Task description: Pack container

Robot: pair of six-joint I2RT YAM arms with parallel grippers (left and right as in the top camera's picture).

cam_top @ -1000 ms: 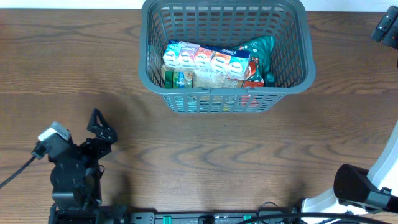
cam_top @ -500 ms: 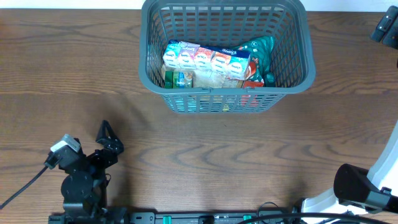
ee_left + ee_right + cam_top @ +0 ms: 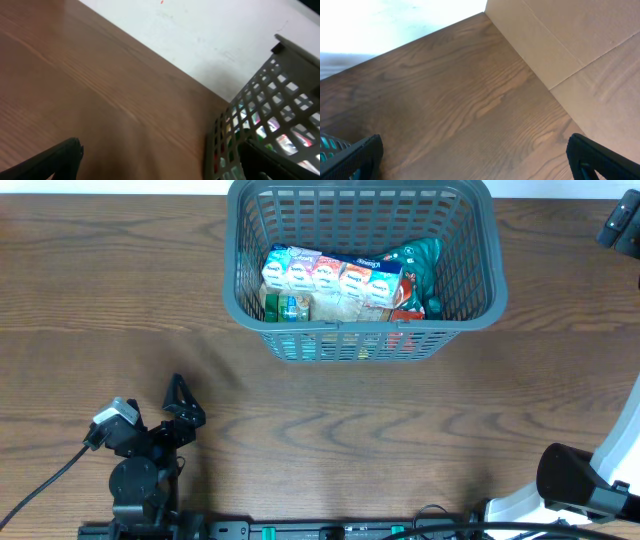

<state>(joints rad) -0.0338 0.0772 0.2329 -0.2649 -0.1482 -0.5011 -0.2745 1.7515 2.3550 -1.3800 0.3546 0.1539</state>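
The container (image 3: 365, 342), a large dark grey lattice basket, stands at the far middle of the table. It holds a row of small cartons (image 3: 330, 277), a green packet (image 3: 415, 260) and other packets underneath. My left gripper (image 3: 182, 404) is open and empty, well above the table near the front left, well away from the basket. In the left wrist view its fingers stand wide apart (image 3: 162, 167) with the basket's wall (image 3: 260, 115) ahead on the right. My right gripper (image 3: 618, 225) is at the far right edge, open and empty (image 3: 477, 160) over bare wood.
A cardboard wall (image 3: 580, 50) stands beside the table at the right. The right arm's base (image 3: 575, 480) is at the front right corner. Cables and a black rail (image 3: 330, 530) run along the front edge.
My left gripper has drawn back toward the front edge and shifted right, still open and empty. The basket, its contents and the right arm have not moved.
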